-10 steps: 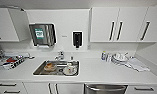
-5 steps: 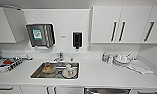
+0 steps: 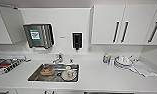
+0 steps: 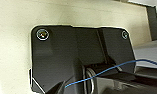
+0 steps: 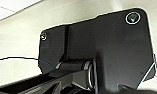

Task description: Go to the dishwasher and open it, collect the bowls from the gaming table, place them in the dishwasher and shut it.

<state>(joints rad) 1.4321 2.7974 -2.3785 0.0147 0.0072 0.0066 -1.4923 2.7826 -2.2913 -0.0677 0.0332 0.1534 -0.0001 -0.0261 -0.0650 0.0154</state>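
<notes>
I face a white kitchen counter (image 3: 99, 80) with a steel sink (image 3: 35, 76) set into it. A thin dark strip at the picture's lower edge, right of the sink, may be the top of the dishwasher (image 3: 106, 93). The bowls and the gaming table are out of view. Each wrist view holds the robot's own dark plate against a pale floor, with a blue wire (image 4: 106, 71) running across the left one.
The sink holds a white cup on a plate (image 3: 68, 73) and an orange item (image 3: 46, 70). White dishes (image 3: 122, 62), small bottles (image 3: 105, 58) and a cloth (image 3: 144, 69) lie at right. A dish rack (image 3: 6, 65) stands at left. White wall cabinets (image 3: 121, 25), a towel dispenser (image 3: 39, 35) and a soap dispenser (image 3: 76, 40) hang above.
The camera has moved closer to the counter: the sink and counter look larger and sit lower, and the grey appliance front below the counter has slid almost out of the picture.
</notes>
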